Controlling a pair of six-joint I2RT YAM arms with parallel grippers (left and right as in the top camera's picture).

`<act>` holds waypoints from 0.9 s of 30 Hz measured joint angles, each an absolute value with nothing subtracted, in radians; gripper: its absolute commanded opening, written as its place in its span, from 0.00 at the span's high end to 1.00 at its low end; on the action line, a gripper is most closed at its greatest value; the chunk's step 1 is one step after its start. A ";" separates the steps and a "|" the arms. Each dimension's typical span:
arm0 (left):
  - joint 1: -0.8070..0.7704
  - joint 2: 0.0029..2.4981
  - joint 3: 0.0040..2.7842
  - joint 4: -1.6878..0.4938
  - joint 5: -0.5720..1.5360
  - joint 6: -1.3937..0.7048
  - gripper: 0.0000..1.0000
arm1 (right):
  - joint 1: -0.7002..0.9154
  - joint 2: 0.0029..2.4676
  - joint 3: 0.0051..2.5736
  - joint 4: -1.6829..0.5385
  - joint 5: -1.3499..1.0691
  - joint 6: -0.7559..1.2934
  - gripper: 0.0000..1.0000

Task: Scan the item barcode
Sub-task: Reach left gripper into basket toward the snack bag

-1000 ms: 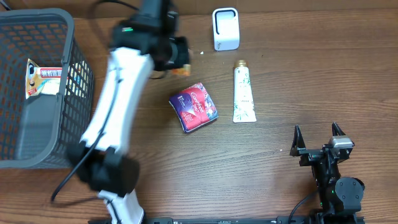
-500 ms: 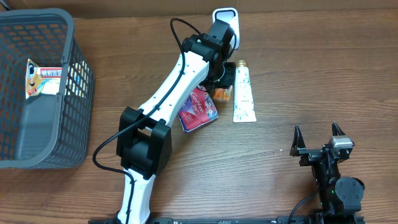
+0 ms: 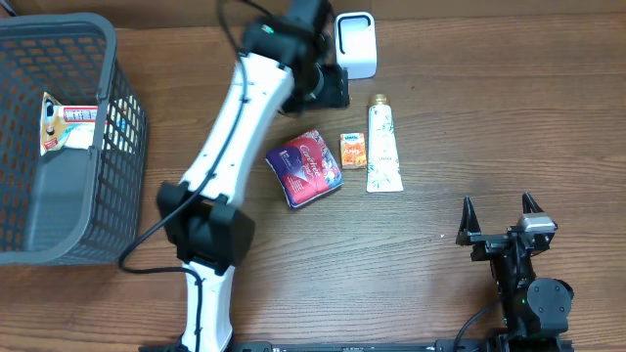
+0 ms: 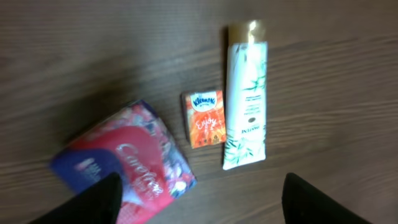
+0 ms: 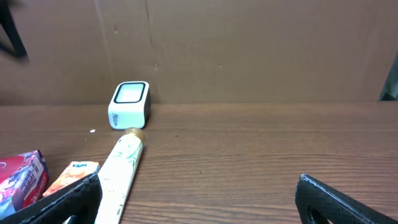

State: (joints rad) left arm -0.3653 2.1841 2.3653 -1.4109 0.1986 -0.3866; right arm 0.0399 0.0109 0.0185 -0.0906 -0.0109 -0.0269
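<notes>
A small orange tissue pack [image 3: 354, 149] lies flat on the table between a red pad pack [image 3: 305, 167] and a white tube [image 3: 383, 147]. The white barcode scanner [image 3: 354, 44] stands at the back. My left gripper [image 3: 330, 88] hovers left of the scanner, above and behind the items, open and empty. Its wrist view looks down on the orange pack [image 4: 204, 118], the tube [image 4: 245, 106] and the red pack [image 4: 127, 165], with the left gripper [image 4: 199, 202] wide apart. My right gripper [image 3: 500, 210] rests open at the front right.
A grey mesh basket [image 3: 125, 117] stands at the left with one white packet [image 3: 67, 122] inside. The right wrist view shows the scanner [image 5: 129, 104], the tube [image 5: 121, 171] and the orange pack [image 5: 78, 174] ahead of the right gripper [image 5: 199, 199].
The left gripper opened and let go of the orange pack, which now lies beside the tube. The left arm then pulled back and left, toward the scanner's side. The right arm stayed still.
</notes>
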 measured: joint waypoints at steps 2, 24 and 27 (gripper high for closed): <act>-0.334 2.169 2.471 -1.456 0.197 -0.382 0.21 | 0.040 0.011 0.019 -0.090 -0.010 -0.027 0.00; 0.443 1.862 2.677 -1.682 0.075 -0.522 0.00 | 0.040 0.011 0.019 -0.091 -0.010 -0.027 0.00; 0.548 1.892 2.638 -1.655 0.068 -0.557 0.00 | 0.040 0.011 0.019 -0.090 -0.010 -0.027 0.00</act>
